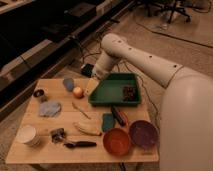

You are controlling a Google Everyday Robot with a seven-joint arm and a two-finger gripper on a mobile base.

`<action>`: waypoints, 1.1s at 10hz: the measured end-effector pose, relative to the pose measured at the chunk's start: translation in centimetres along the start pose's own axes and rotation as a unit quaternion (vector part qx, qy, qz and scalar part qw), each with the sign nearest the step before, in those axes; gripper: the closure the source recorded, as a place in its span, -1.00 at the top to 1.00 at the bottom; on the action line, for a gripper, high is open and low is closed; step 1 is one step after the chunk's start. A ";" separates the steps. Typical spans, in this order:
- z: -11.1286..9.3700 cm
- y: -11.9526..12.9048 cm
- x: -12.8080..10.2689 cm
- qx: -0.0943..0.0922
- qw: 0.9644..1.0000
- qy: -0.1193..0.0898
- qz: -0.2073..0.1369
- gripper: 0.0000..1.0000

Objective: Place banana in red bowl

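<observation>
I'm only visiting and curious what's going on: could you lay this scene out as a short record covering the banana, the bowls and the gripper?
banana: lying on the wooden table, just left of the red bowl
red bowl: at the front edge, nothing in it
purple bowl: right of the red bowl
gripper: open, holding nothing, at the green tray's left edge
progress: banana not yet picked up

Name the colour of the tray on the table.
The tray is green, clearest in the camera view; the pincer hangs at its left edge.
</observation>
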 end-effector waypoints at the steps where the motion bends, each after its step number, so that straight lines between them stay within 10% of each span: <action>1: 0.2 0.4 -0.6 -0.016 0.999 -0.009 -0.026 0.60; 6: 1.8 4.8 -2.4 -0.021 0.997 0.050 -0.057 0.60; 11: 7.3 10.4 -2.4 -0.009 0.983 0.168 -0.070 0.60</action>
